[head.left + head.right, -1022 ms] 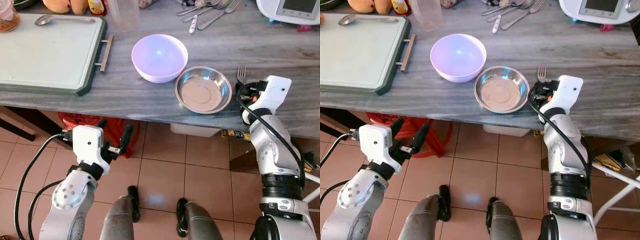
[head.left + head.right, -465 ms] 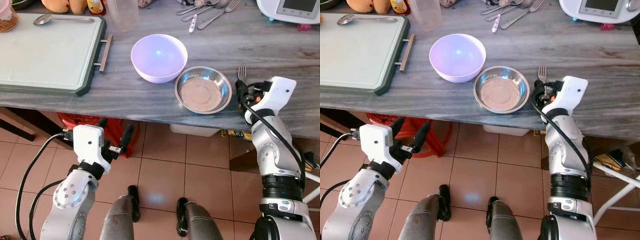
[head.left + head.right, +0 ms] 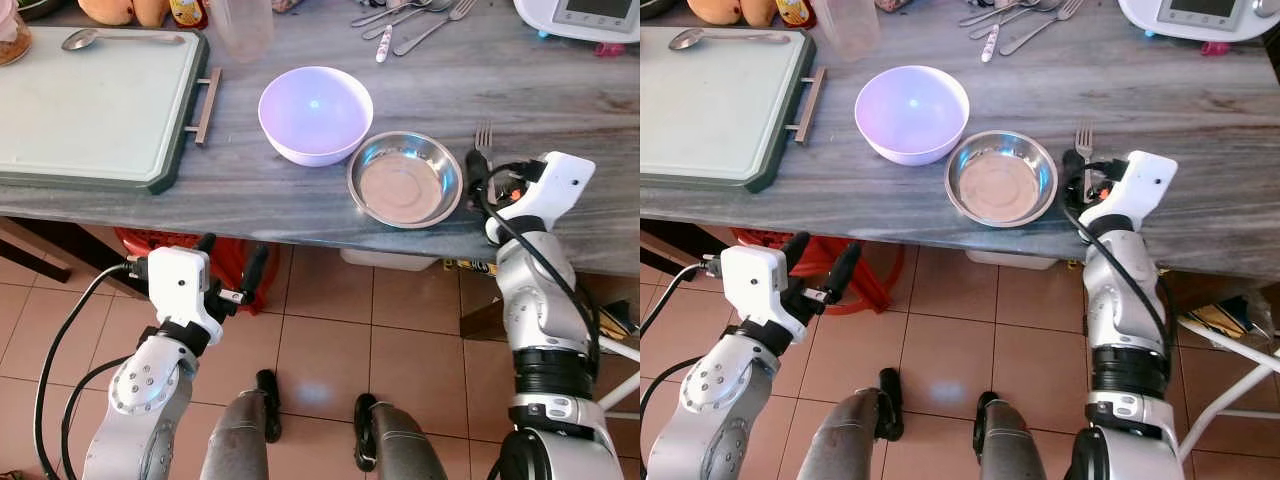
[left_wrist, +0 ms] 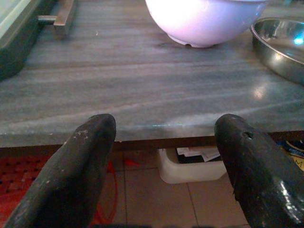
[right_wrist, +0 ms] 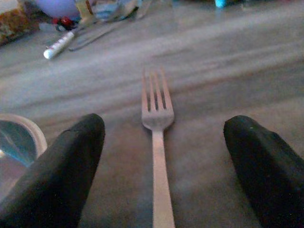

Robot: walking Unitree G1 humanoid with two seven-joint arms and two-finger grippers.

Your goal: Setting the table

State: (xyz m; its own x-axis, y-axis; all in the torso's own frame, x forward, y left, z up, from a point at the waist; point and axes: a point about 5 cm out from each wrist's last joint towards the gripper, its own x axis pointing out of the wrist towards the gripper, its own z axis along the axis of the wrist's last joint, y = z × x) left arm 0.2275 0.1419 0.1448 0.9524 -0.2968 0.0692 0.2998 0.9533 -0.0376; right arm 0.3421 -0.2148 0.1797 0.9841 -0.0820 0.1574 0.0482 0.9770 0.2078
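A fork [image 5: 156,137] lies on the grey counter [image 3: 250,190], tines pointing away from me, just right of a steel bowl [image 3: 405,180]. My right gripper [image 3: 490,180] rests at the counter's front edge, open, with one black finger [image 5: 61,166] on each side of the fork's handle and not touching it. A pale lavender bowl [image 3: 315,112] stands left of and behind the steel bowl, touching it. My left gripper [image 3: 230,258] hangs open and empty just in front of the counter edge, facing the lavender bowl [image 4: 204,21].
A pale cutting board with a dark rim and handle [image 3: 90,100] lies at the left, a spoon [image 3: 120,40] on it. Loose cutlery [image 3: 410,20], a clear cup [image 3: 245,25] and a white appliance [image 3: 590,15] stand at the back. Under the counter are a red basket [image 3: 140,242] and tiled floor.
My right wrist has edged slightly to the right over the fork handle. The fork, the bowls and my left arm have stayed put.
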